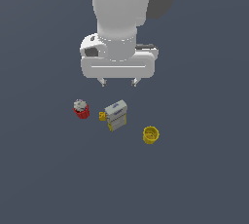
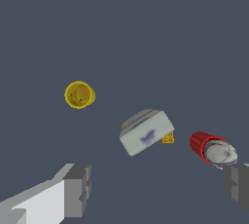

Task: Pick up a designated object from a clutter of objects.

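Four items | yellow cup (image 1: 151,135) apart (open floor around) | end effector (image 1: 118,82) spread, empty

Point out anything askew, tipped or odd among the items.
The grey-and-yellow rectangular box sits skewed, with the tiny yellow cube right against its side. The red cup-like thing with a grey top and the small plain yellow cup look undisturbed.

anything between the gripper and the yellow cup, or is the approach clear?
Nothing visible blocks it. The gripper hangs open above the clutter, holding nothing. The yellow cup stands alone, apart from the grey-and-yellow box, which is its nearest neighbour; the tiny yellow cube and red cup-like item lie beyond the box.
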You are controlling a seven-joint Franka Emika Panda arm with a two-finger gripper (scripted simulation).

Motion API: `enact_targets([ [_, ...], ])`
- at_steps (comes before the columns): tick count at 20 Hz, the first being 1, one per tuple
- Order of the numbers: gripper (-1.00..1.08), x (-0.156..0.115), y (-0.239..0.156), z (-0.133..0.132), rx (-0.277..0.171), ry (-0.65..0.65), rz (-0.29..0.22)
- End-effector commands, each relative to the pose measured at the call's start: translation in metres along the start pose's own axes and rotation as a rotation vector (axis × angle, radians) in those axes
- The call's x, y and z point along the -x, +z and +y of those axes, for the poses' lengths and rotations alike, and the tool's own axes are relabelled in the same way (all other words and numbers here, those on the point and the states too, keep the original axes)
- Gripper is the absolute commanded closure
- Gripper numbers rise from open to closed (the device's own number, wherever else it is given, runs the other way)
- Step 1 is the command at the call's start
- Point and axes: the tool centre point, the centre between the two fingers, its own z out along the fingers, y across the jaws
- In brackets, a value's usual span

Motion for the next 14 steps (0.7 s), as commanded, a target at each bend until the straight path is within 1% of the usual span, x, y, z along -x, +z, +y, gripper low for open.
enact_targets([
  [1,-0.92,0.0000,0.0000,0.0000,0.000,0.000,0.000],
  [9,-0.92,0.0041,0.0013,0.0072,-0.025,0.017,-0.002],
  [14,-0.92,0.0042,0.0013,0.0074,-0.026,0.018,-0.002],
])
